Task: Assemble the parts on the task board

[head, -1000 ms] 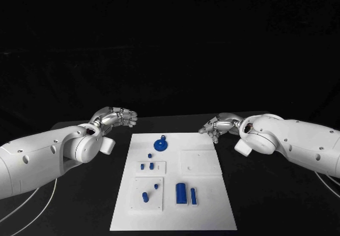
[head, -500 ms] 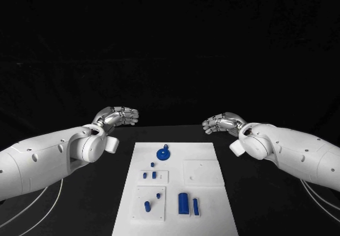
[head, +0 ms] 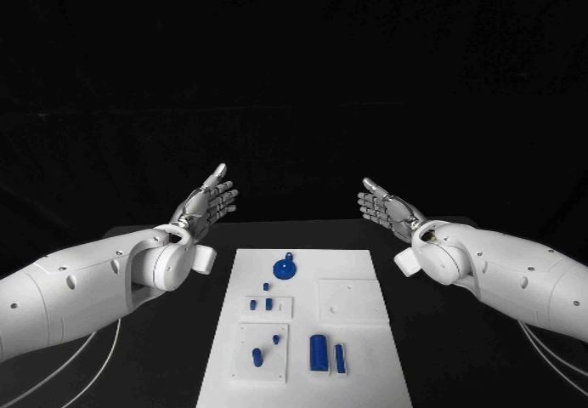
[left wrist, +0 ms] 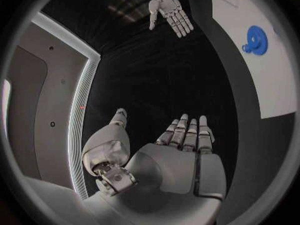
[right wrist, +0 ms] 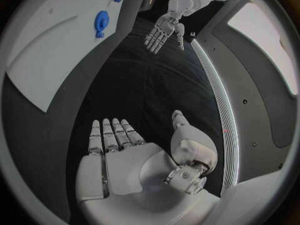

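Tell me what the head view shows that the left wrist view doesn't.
Head view alone: the small blue pegs, the blue cylinder and the blue bar at the near end of the task board.
Left wrist view alone: the left hand from the palm side, fingers straight.
Both: the right hand, open and empty, and the round blue part on the board.
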Available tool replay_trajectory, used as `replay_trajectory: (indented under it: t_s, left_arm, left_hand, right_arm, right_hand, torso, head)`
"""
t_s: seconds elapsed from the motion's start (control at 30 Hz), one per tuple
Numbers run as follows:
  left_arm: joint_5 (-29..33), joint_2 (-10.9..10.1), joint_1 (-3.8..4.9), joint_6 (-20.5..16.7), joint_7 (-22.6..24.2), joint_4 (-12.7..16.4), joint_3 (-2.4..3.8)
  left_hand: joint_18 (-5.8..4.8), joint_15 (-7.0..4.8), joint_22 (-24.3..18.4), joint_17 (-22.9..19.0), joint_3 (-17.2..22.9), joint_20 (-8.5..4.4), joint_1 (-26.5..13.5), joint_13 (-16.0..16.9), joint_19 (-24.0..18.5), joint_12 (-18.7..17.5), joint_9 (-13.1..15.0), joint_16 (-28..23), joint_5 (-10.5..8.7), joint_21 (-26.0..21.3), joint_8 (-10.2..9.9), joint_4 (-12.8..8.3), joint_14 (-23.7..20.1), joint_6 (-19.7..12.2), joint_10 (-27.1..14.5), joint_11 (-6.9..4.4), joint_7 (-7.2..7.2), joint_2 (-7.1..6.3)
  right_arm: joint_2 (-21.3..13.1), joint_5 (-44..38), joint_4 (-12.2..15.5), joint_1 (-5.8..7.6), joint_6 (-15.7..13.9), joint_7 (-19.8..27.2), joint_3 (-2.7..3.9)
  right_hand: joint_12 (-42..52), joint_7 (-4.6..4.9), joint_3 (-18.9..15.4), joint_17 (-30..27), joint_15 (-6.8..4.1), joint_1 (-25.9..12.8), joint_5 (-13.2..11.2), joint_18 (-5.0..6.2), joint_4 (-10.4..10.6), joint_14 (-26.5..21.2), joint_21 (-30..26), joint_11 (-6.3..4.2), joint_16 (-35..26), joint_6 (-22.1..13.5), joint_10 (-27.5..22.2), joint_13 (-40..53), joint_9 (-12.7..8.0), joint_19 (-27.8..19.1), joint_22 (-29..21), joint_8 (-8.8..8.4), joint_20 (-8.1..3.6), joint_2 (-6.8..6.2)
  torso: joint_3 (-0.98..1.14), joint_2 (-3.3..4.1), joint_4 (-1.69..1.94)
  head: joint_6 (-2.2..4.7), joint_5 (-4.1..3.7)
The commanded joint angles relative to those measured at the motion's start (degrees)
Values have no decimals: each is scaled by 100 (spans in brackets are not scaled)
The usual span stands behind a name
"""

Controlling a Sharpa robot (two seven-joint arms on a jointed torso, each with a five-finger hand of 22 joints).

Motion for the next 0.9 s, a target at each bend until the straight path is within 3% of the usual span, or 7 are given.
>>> replay_trajectory:
  t_s: [0.03,0.13,0.27,0.37,0.5,0.73,0.9]
  left_arm:
    - [104,-27,-245,-759,318,344,99]
    - [165,-68,-551,-1257,491,720,228]
    - [252,-127,-991,-1974,740,1262,413]
    - [295,-156,-1208,-2327,862,1528,504]
    - [336,-184,-1413,-2663,979,1781,591]
    - [350,-193,-1481,-2773,1017,1864,619]
    - [350,-193,-1481,-2773,1017,1864,619]
  left_hand:
    - [-129,-185,-4000,-468,-596,-71,-1568,-78,-659,-83,-477,-433,-115,-476,-371,300,-925,-874,-1823,-182,-188,101]
    - [-129,-185,-4000,-468,-596,-71,-1568,-78,-659,-83,-477,-433,-115,-476,-371,300,-925,-874,-1823,-182,-188,101]
    - [-129,-185,-4000,-468,-596,-71,-1568,-78,-659,-83,-477,-433,-115,-476,-371,300,-925,-874,-1823,-182,-188,101]
    - [-129,-185,-4000,-468,-596,-71,-1568,-78,-659,-83,-477,-433,-115,-476,-371,300,-925,-874,-1823,-182,-188,101]
    - [-129,-185,-4000,-468,-596,-71,-1568,-78,-659,-83,-477,-433,-115,-476,-371,300,-925,-874,-1823,-182,-188,101]
    - [-129,-185,-4000,-468,-596,-71,-1568,-78,-659,-83,-477,-433,-115,-476,-371,300,-925,-874,-1823,-182,-188,101]
    - [-129,-185,-4000,-468,-596,-71,-1568,-78,-659,-83,-477,-433,-115,-476,-371,300,-925,-874,-1823,-182,-188,101]
  right_arm:
    - [-84,471,398,-121,-739,402,9]
    - [-192,786,846,-273,-1238,632,14]
    - [-367,1296,1572,-520,-2047,1006,23]
    - [-481,1630,2046,-682,-2576,1250,28]
    - [-614,2017,2597,-869,-3190,1534,35]
    - [-728,2351,3071,-1030,-3718,1778,40]
    - [-735,2372,3101,-1040,-3752,1794,41]
  right_hand:
    - [-270,-197,-493,-561,-191,-1037,-289,-210,326,-901,-283,-181,-363,-887,-1003,-301,-659,-662,-1086,-175,-213,34]
    - [-270,-197,-493,-561,-191,-1037,-289,-210,326,-901,-283,-181,-363,-887,-1003,-301,-659,-662,-1086,-175,-213,34]
    - [-270,-197,-493,-561,-191,-1037,-289,-210,326,-901,-283,-181,-363,-887,-1003,-301,-659,-662,-1086,-175,-213,34]
    - [-270,-197,-493,-561,-191,-1037,-289,-210,326,-901,-283,-181,-363,-887,-1003,-301,-659,-662,-1086,-175,-213,34]
    - [-270,-197,-493,-561,-191,-1037,-289,-210,326,-901,-283,-181,-363,-887,-1003,-301,-659,-662,-1086,-175,-213,34]
    - [-270,-197,-493,-561,-191,-1037,-289,-210,326,-901,-283,-181,-363,-887,-1003,-301,-659,-662,-1086,-175,-213,34]
    - [-270,-197,-493,-561,-191,-1037,-289,-210,326,-901,-283,-181,-363,-887,-1003,-301,-659,-662,-1086,-175,-213,34]
  torso:
    - [-51,-290,20]
    - [-71,-404,28]
    - [-83,-478,33]
    - [-83,-479,34]
    - [-83,-479,34]
    - [-83,-479,34]
    - [-83,-479,34]
  head:
    - [-142,12]
    - [-210,17]
    - [-254,20]
    - [-254,20]
    - [-254,20]
    - [-254,20]
    - [-254,20]
